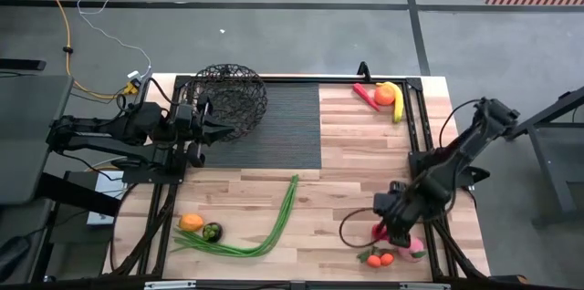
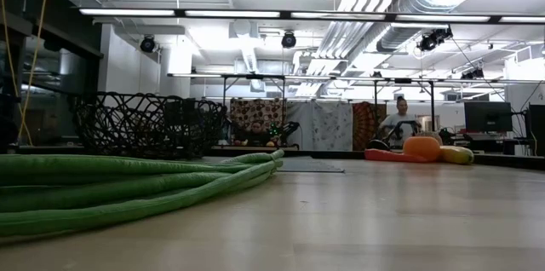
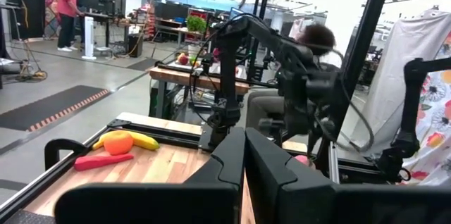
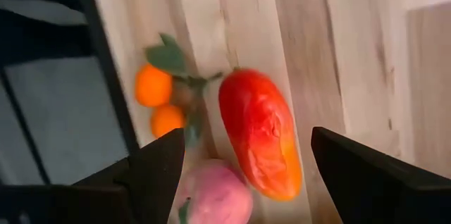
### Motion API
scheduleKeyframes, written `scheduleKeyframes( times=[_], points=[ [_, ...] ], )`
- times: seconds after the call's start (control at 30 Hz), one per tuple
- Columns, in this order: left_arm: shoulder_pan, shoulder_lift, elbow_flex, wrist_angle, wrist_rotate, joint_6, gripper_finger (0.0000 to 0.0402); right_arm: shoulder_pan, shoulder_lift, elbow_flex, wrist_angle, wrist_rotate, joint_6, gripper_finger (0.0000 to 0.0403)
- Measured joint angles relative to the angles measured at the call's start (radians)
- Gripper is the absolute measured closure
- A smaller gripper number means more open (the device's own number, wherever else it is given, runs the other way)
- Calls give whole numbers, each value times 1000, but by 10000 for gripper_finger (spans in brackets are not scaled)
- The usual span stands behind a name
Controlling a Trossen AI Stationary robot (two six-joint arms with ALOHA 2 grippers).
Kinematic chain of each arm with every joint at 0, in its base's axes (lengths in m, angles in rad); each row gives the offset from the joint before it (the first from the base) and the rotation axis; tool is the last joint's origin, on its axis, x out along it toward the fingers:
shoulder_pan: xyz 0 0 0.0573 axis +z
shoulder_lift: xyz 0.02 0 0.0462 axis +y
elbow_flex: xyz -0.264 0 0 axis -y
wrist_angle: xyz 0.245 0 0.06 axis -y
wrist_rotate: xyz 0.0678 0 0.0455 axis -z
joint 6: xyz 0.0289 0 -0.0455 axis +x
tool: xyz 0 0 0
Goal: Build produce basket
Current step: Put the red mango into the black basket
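Note:
The black wire-mesh basket (image 1: 228, 97) (image 2: 145, 124) stands on a dark mat at the table's far left. My left gripper (image 1: 222, 129) (image 3: 244, 175) hovers shut at the basket's near rim. My right gripper (image 1: 394, 224) (image 4: 246, 139) is open above a red-pink fruit (image 4: 261, 139) at the near right edge, with one finger on either side of the fruit and touching nothing. Beside that fruit lie a pink fruit (image 4: 215, 196) (image 1: 416, 246) and two small leafy oranges (image 4: 158, 101) (image 1: 379, 258). Long green stalks (image 1: 260, 231) (image 2: 128, 187), an orange (image 1: 190, 222) and a dark green fruit (image 1: 212, 232) lie near left.
A banana (image 1: 395, 100), an orange (image 1: 384, 96) and a red pepper (image 1: 366, 97) sit at the far right corner, also seen in the low view as the orange (image 2: 421, 147). The dark mat (image 1: 283, 130) covers the far middle. Black frame rails (image 1: 422, 117) edge the table. A person (image 2: 398, 119) stands beyond.

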Motion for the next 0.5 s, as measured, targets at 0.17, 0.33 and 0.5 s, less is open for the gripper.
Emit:
scheduleKeyframes(
  times=[0.17,0.33,0.5],
  points=[
    [0,0,0,0,0,0,401,27,89,-26,30,-2,7,102],
    [0,0,0,0,0,0,401,36,163,-26,47,-12,-22,102],
    [0,0,0,0,0,0,401,35,223,-26,49,-24,-38,102]
  ],
)
